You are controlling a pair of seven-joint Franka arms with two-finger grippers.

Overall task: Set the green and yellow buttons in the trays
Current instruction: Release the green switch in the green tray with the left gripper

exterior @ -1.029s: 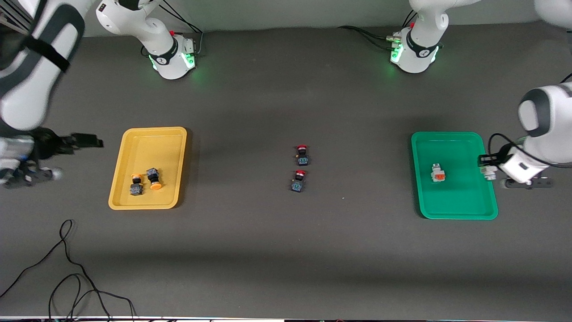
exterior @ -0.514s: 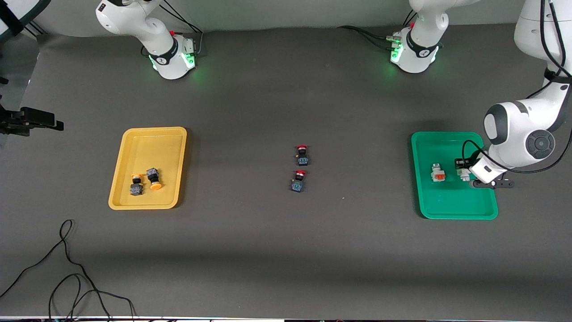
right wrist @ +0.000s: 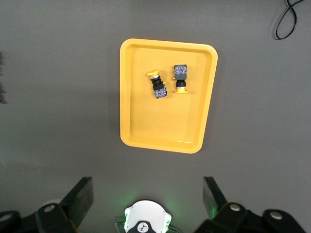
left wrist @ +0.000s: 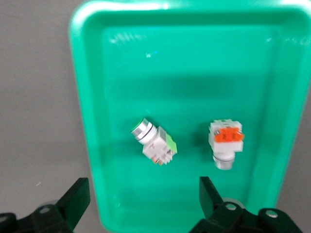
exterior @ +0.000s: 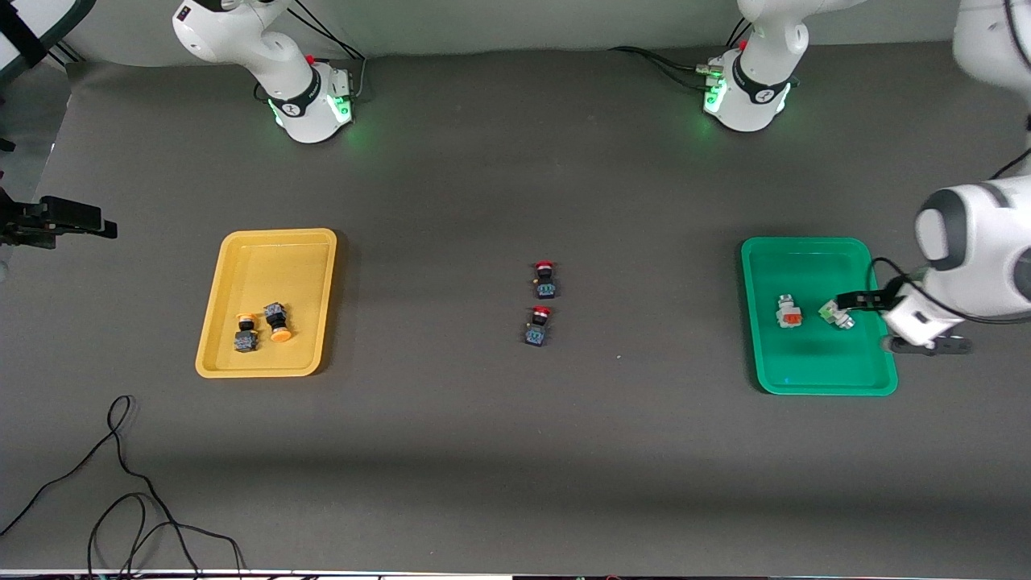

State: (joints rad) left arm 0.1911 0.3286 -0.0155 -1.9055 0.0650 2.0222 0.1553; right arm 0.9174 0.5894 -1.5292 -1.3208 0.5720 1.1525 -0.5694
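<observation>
- left pincer (left wrist: 141,206) hovers, fingers apart, over the green tray (left wrist: 92,145); green button (left wrist: 154,141) lies loose below.
- right pincer (right wrist: 146,204), apart, waits high off to the side of the yellow tray (right wrist: 127,97).
- buttons look light, rigid; grip the squarish body.

Two red-capped switches (exterior: 541,302), loose black cable (exterior: 121,483)

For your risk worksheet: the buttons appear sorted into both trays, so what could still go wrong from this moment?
The left gripper, open, hangs over the green tray near the green-tinted button; withdrawing low might nudge it. The two red-capped switches at mid-table could be mistaken for targets. The right gripper waits open off the yellow tray.
</observation>
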